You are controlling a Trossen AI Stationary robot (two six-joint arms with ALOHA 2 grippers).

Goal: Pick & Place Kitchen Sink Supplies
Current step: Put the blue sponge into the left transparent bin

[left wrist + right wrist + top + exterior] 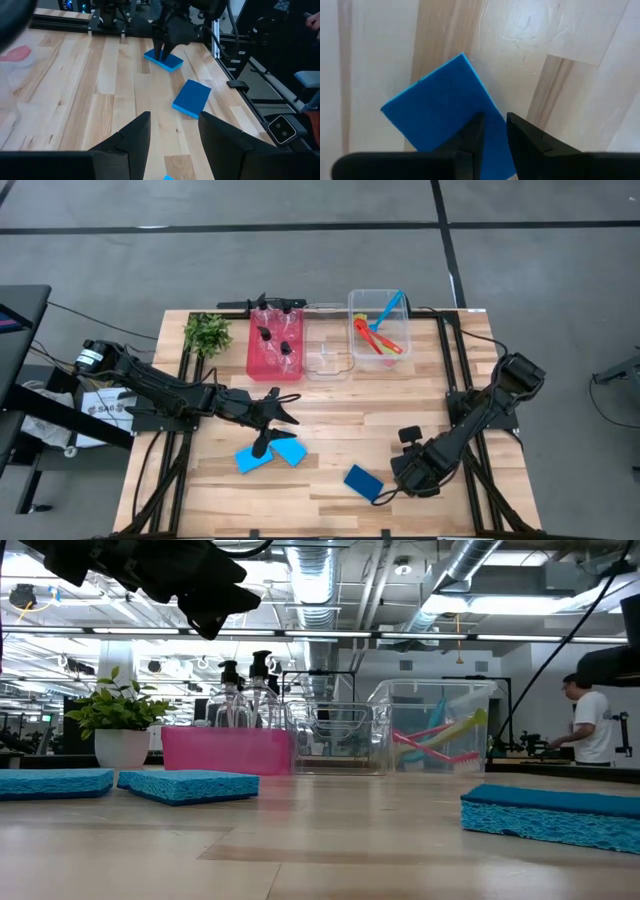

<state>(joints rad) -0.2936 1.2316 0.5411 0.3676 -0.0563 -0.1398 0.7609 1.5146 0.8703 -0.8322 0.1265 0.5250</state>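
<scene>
A: Where are your grippers sitting?

B: Your right gripper (385,493) is hovering just above the dark-blue sponge (362,482) near the surface's (330,420) front, jaws parted over it. Your left gripper (283,412) is hovering beside two light-blue sponges (270,452), jaws open and empty.

A: And the rest?

B: Bottles (277,337) are standing in the pink bin (256,364); brushes (378,332) are lying in the clear one (352,330).

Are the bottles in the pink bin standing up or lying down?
Standing up. In the low view, the pump bottles rise straight out of the pink bin, black tops uppermost.
</scene>
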